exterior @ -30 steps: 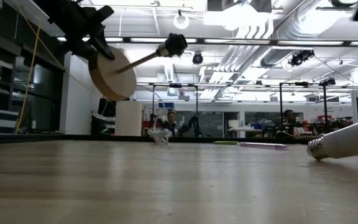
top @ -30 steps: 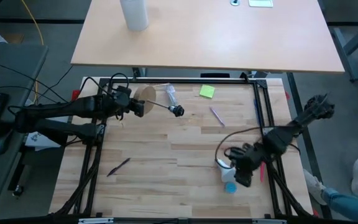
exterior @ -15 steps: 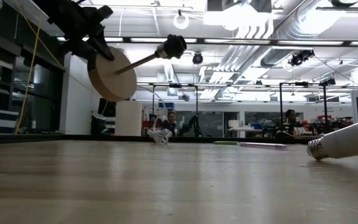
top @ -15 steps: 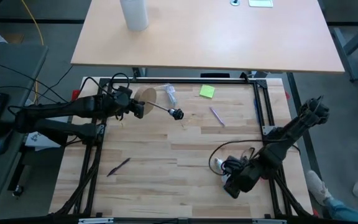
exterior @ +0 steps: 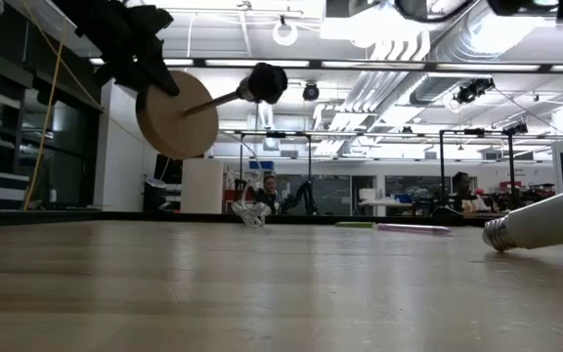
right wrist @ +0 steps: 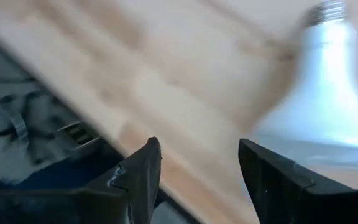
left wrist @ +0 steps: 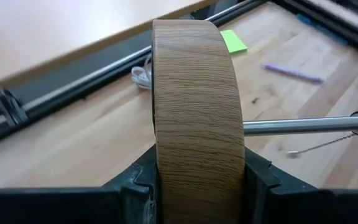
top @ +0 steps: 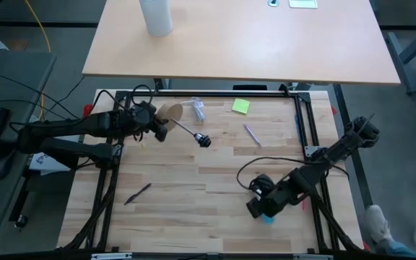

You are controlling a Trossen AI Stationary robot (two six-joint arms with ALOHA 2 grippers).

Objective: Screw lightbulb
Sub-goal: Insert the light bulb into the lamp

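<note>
My left gripper (top: pixel 152 124) is at the table's far left, shut on a round wooden disc (top: pixel 169 114) held on edge. A thin metal rod (left wrist: pixel 297 126) runs from the disc to a black socket (top: pixel 204 140). The white lightbulb (exterior: pixel 545 223) lies on its side on the table at the near right, its screw base (exterior: pixel 497 233) pointing left in the low view. My right gripper (right wrist: pixel 197 174) is open low over the table beside the bulb (right wrist: pixel 328 93). In the high view the right gripper (top: pixel 257 206) hides the bulb. My left gripper pinches the wooden disc across its thickness, one finger (left wrist: pixel 135 180) on each flat face, near the rim (left wrist: pixel 197 180). The fingers come slanting down from the table's left. The disc is on edge and lifted clear, and its rod sticks out toward the table's right.
A green sticky note (top: pixel 240 106), a crumpled clear wrapper (top: pixel 197 110) and a purple pen (top: pixel 252 134) lie at the far side. A black pen (top: pixel 139 193) lies near left. A blue object (top: pixel 267 218) lies by my right gripper. A tall white cylinder (top: pixel 156 16) stands on the far table.
My right gripper has swung toward the table's left and near edge, turning as it went, and now covers the bulb from above. The bulb has stayed where it lay. My left gripper has tipped the disc, so the socket end has dropped and come nearer.
</note>
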